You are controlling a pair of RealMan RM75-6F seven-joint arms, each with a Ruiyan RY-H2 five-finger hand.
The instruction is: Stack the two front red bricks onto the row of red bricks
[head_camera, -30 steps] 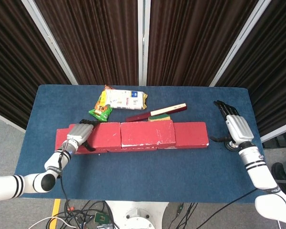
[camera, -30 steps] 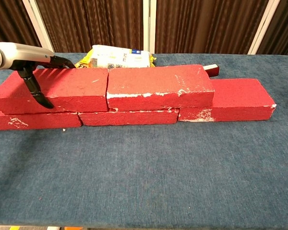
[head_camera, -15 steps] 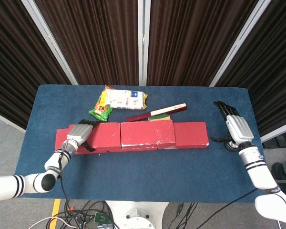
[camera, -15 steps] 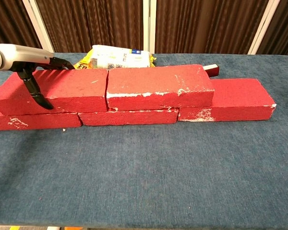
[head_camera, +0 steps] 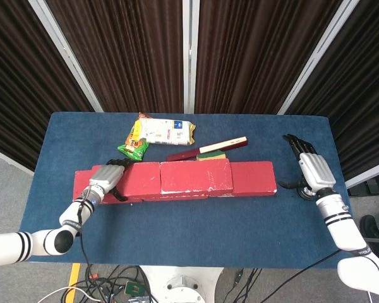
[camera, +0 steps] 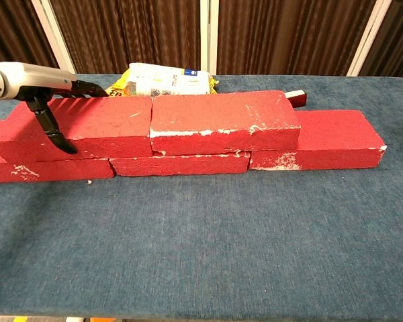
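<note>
Nearest the camera there's only bare blue table (camera: pixel 201 255) across the lower frame. Just beyond it runs the bottom row of red bricks (camera: pixel 181 164), end to end from left to right, with the rightmost brick (camera: pixel 319 139) still uncovered on top.

Up on that row sit the two stacked bricks. The right-hand upper brick (camera: pixel 223 121) lies square in the centre of the frame. The left upper brick (camera: pixel 74 127) is the one in play: the left robot hand (head_camera: pixel 103 181) grips it at its left end, thumb hooked down the front face and fingers (camera: pixel 87 88) laid over the back edge. Over the last second that brick has crept slightly right, so in the chest view its end now looks tight against its neighbour, and the thumb has shifted with it. That reads as a final nudge into line; the stacking looks all but finished, with only the release left.

Over at the right edge of the head view, the right robot hand (head_camera: pixel 312 169) hovers above the table, fingers spread, holding nothing, unmoved and well apart from the bricks.

Farther back, behind the wall, lie a dark red bar with a pale wooden stick (head_camera: pixel 224 145) across it, then a white packet (head_camera: pixel 167 131) and a green and orange snack bag (head_camera: pixel 134 142) at upper centre.
</note>
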